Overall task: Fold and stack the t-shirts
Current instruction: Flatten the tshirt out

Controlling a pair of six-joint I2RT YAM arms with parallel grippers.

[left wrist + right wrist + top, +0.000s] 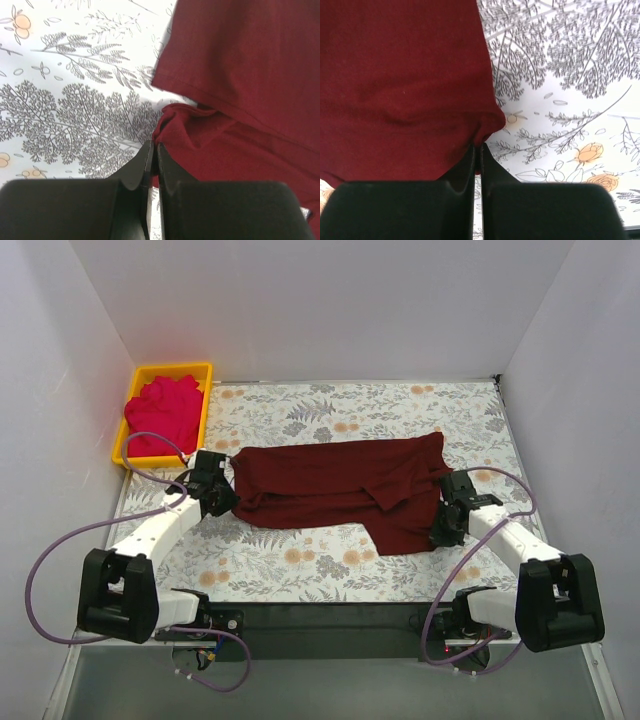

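Nearest, the left gripper (151, 150) and right gripper (476, 149) clamp the partly folded maroon t-shirt (340, 485) by its ends; the red t-shirt (162, 415) lies unfolded in the bin (207, 400) at the table (300, 565)'s far-left corner.

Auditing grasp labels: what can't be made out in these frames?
Wrist views: how much maroon shirt the left end effector and right end effector pinch; their fingers cover it.
Top view: either grip; the arms cover it.
Top view: red shirt in yellow bin, bunched, shape unreadable.
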